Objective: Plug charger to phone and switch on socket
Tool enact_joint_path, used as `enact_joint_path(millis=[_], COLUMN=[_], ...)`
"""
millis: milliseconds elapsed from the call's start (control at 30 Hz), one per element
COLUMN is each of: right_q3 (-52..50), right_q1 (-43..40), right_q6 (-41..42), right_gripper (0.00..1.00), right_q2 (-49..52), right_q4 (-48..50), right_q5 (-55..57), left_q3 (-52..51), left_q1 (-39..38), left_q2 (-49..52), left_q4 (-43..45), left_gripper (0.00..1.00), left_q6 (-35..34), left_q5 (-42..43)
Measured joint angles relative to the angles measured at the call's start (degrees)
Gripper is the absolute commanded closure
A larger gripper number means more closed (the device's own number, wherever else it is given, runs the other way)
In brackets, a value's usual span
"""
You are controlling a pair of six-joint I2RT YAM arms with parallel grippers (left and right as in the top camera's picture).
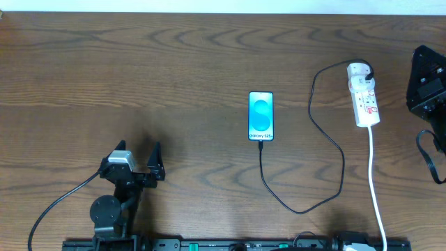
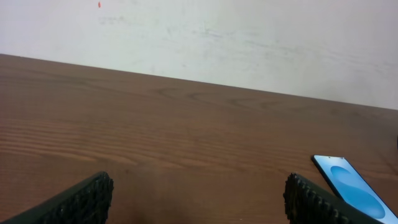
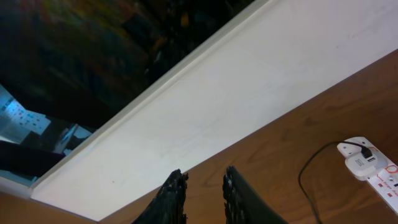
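Right gripper (image 3: pixel 205 198) fills the bottom of its wrist view: jaws nearly together, a thin gap, nothing in it. The socket (image 3: pixel 373 173) sits low and right of those jaws, off to the side and not under them. From overhead its long axis runs near-to-far on the table, with the adapter (image 1: pixel 362 70) at the far end and red-marked switches along it. The right arm (image 1: pixel 426 80) is just beside it. The left gripper (image 1: pixel 138 155), jaws spread wide and empty, is well apart beyond the phone (image 1: pixel 261 116). The charger (image 1: pixel 327 150) reaches the phone's near end and looks plugged in, though we can't confirm it's seated. We judge only the switch is left, and it's the right arm's job.
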Motion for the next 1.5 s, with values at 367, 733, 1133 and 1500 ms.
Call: enact_joint_path(millis=[367,733,1133,1500], right_q3=[0.0,0.0,0.0,0.0], right_q1=[0.0,0.0,0.0,0.0], right_q6=[0.0,0.1,4.6,8.0], right_gripper=[0.81,0.80,0.49,0.01], right_q2=[0.0,0.0,0.0,0.0], right_q4=[0.0,0.0,0.9,-11.3], right_q5=[0.0,0.0,-1.7,-2.7], left_q3=[0.0,0.0,0.0,0.0], left_q1=[-0.2,-0.8,-0.8,-0.8], left_q2=[0.0,0.0,0.0,0.0], left_q4=[0.0,0.0,0.0,0.0], left_gripper=[0.12,0.12,0.12,0.12], left_q6=[0.0,0.0,0.0,0.0], left_q5=[0.0,0.0,0.0,-0.2])
